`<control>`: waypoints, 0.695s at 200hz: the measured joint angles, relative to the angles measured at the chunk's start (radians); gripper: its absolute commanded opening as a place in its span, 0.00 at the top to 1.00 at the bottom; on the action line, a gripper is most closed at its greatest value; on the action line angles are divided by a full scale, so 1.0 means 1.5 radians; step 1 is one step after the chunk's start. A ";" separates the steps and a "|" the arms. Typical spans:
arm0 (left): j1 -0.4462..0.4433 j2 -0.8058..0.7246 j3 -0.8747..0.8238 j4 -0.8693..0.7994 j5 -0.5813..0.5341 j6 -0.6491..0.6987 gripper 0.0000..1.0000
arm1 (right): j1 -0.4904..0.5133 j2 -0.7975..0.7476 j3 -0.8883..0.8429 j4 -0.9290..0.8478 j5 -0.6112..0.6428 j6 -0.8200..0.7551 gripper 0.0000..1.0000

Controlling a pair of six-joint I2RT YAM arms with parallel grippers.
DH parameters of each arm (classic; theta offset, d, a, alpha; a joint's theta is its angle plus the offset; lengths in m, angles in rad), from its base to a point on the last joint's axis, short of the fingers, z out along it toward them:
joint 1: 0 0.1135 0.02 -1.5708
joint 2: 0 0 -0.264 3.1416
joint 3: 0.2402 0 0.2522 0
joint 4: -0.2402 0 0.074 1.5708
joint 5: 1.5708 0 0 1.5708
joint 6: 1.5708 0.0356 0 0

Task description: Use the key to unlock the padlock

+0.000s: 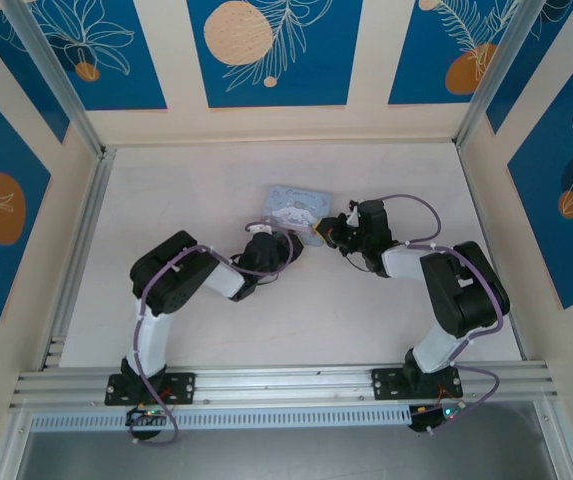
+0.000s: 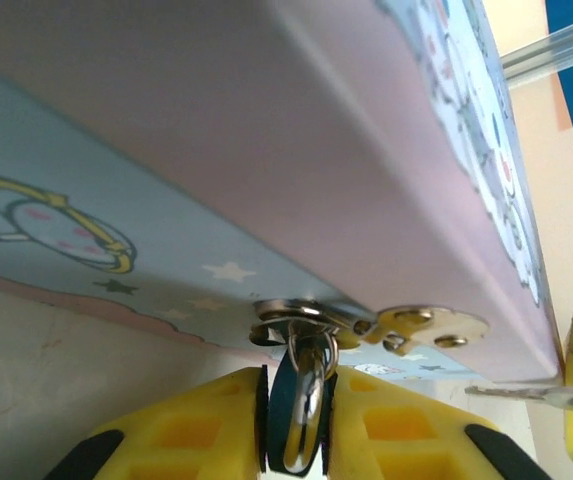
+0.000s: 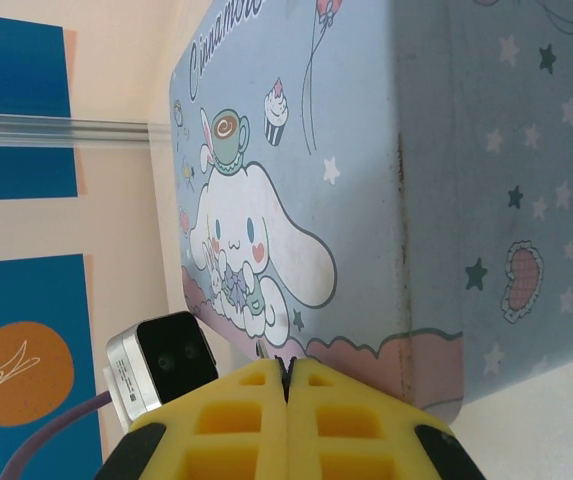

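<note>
While your left fingers clamp the padlock from both sides, the step in hand reads as steadying the lock for the key.

Finding one: the left fingers are nearly together, with their pads flat against the small dark body. Its silver shackle rises between them and passes through the hasp on the edge of the tin box. The lock hangs at the box's side, close to the tabletop.

Finding two: your right fingers are pressed fully together. The left wrist view shows the key jutting from them, blade level and pointing toward the lock, so I judge it pinched by its head. The key sits off to one side of the lock, near it but not touching. I cannot tell which way the keyhole faces.

Next move, in my judgement: you hold the left grip firm, line the blade up with the keyhole, and advance slowly. A small angular error would likely skid the tip off or swing the lock on its hasp.
</note>
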 measured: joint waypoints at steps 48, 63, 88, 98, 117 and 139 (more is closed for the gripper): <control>0.000 0.000 0.007 -0.003 0.000 0.000 0.93 | -0.003 0.000 0.000 0.002 0.001 0.000 1.00; 0.000 0.000 0.006 -0.003 0.000 0.000 0.99 | -0.003 0.000 0.000 0.002 -0.001 0.000 1.00; 0.000 0.000 0.006 -0.004 0.003 -0.005 1.00 | -0.007 -0.001 0.000 -0.002 -0.011 0.000 1.00; 0.001 -0.002 0.006 -0.008 0.005 -0.008 1.00 | -0.007 -0.005 -0.001 -0.010 -0.016 0.000 1.00; 0.004 -0.010 0.006 -0.023 0.017 -0.019 1.00 | -0.007 -0.031 -0.011 -0.027 -0.027 0.000 1.00; 0.014 -0.022 0.006 -0.046 0.043 -0.030 1.00 | -0.007 -0.080 -0.039 -0.037 -0.044 0.000 1.00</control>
